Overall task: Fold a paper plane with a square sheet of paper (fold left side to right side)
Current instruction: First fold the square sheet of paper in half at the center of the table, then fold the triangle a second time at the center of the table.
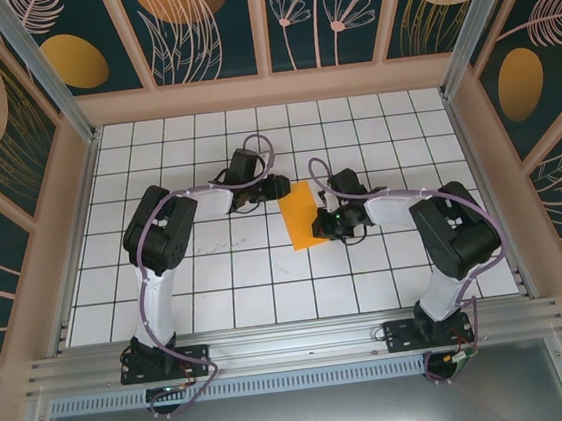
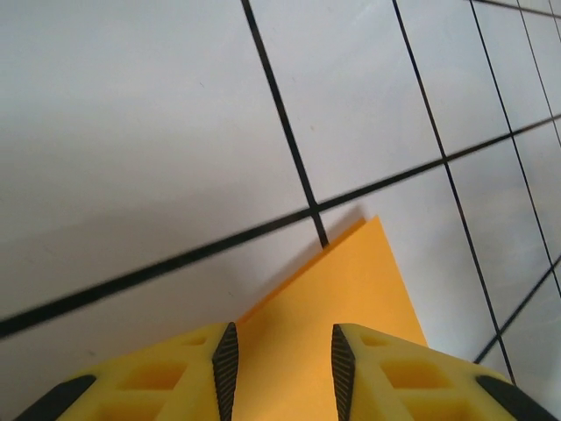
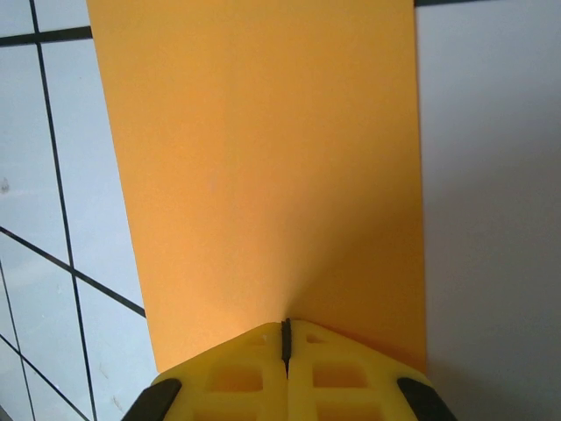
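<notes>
From above: the orange sheet of paper (image 1: 300, 219) lies flat near the middle of the white tiled table (image 1: 218, 277). It is a narrow upright strip, about one tile wide and two long, tilted slightly. The left gripper (image 1: 279, 187) sits right at the strip's far left corner. The right gripper (image 1: 323, 224) is up against the strip's right edge, lower down. Both arms reach inward, one from each side of the paper.

Over to the left wrist camera: the left gripper (image 2: 283, 355) has its two yellow fingers (image 2: 223, 351) parted, with a clear gap between the black pads. Through that gap runs the orange sheet of paper (image 2: 351, 289), and its pointed corner pokes out ahead onto the white tiles (image 2: 175, 132), just short of a crossing of black grout lines. That hand is released and pinches nothing. A thin shadow runs under the paper's left edge.

Now the right wrist camera: the right gripper (image 3: 286, 338) is clenched, its yellow fingertips pressed together with only a hairline seam between them. They sit right at the near edge of the orange sheet of paper (image 3: 263, 158), which stretches away as a wide flat band. Bare table (image 3: 491, 175) shows on either side. A faint shaded line runs up the paper from the fingertips. I cannot tell whether any paper is nipped in that seam or the tips only bear on it.
</notes>
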You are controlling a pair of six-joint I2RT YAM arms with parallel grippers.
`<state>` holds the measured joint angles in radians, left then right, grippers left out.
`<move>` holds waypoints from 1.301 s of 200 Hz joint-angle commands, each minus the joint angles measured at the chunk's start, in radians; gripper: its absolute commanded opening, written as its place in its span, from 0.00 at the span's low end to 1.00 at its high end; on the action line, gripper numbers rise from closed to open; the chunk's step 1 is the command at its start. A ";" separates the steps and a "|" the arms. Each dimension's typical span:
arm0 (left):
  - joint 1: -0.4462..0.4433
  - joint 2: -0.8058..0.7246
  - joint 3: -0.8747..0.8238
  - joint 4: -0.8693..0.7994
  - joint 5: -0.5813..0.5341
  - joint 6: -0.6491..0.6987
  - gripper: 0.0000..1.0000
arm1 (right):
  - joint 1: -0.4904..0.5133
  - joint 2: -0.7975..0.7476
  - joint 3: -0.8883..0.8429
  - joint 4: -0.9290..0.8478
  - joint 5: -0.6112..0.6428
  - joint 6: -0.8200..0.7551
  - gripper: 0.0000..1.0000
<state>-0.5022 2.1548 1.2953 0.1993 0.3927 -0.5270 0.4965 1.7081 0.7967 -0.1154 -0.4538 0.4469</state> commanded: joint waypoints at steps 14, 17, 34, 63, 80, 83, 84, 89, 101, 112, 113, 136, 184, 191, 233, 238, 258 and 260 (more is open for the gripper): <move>0.051 0.000 0.054 -0.048 -0.067 0.051 0.40 | 0.037 0.009 -0.114 -0.032 -0.001 0.141 0.03; 0.054 -0.002 0.060 -0.054 -0.067 0.056 0.40 | 0.041 0.006 -0.115 -0.030 0.000 0.147 0.03; 0.068 -0.016 0.093 -0.082 -0.059 0.072 0.41 | 0.045 -0.013 -0.115 -0.027 0.014 0.170 0.03; 0.072 -0.086 0.070 -0.083 -0.033 0.075 0.41 | 0.066 -0.049 -0.095 0.027 0.011 0.195 0.06; 0.070 -0.143 0.004 -0.068 -0.008 0.060 0.41 | 0.066 -0.085 -0.065 0.064 0.017 0.192 0.14; 0.069 -0.155 -0.011 -0.065 -0.002 0.056 0.42 | 0.066 -0.092 -0.058 0.067 0.021 0.189 0.16; 0.069 -0.159 -0.016 -0.063 0.000 0.055 0.41 | 0.066 -0.095 -0.057 0.068 0.024 0.189 0.17; 0.070 -0.177 -0.040 -0.056 0.012 0.047 0.41 | 0.064 -0.106 -0.045 0.070 0.032 0.184 0.20; 0.069 -0.218 -0.102 -0.034 0.041 0.021 0.41 | 0.056 -0.132 -0.019 0.068 0.050 0.165 0.27; 0.067 -0.253 -0.159 -0.006 0.077 -0.009 0.42 | 0.057 -0.153 0.001 0.063 0.059 0.144 0.33; 0.066 -0.257 -0.163 -0.004 0.080 -0.011 0.42 | 0.056 -0.157 0.002 0.062 0.060 0.142 0.33; 0.047 -0.287 -0.222 0.003 0.137 -0.054 0.42 | -0.026 -0.198 0.018 0.053 0.082 0.101 0.46; -0.027 -0.200 -0.173 -0.004 0.161 -0.091 0.41 | -0.132 -0.192 -0.005 0.085 0.063 0.067 0.57; -0.032 -0.183 -0.159 -0.012 0.152 -0.094 0.41 | -0.135 -0.189 -0.010 0.091 0.061 0.068 0.58; -0.051 -0.101 -0.084 -0.097 0.080 -0.067 0.41 | -0.137 -0.171 -0.019 0.076 0.047 0.056 0.65; -0.052 -0.096 -0.083 -0.103 0.075 -0.067 0.41 | -0.136 -0.165 -0.015 0.064 0.038 0.050 0.66; -0.053 -0.095 -0.091 -0.120 0.035 -0.061 0.40 | -0.138 -0.135 0.009 0.009 -0.022 0.021 0.66; -0.052 -0.096 -0.092 -0.122 0.033 -0.060 0.41 | -0.138 -0.132 0.010 0.005 -0.031 0.018 0.66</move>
<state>-0.5510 2.0457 1.1858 0.1295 0.4797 -0.6033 0.3614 1.5372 0.7864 -0.0479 -0.4095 0.5137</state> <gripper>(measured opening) 0.407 0.664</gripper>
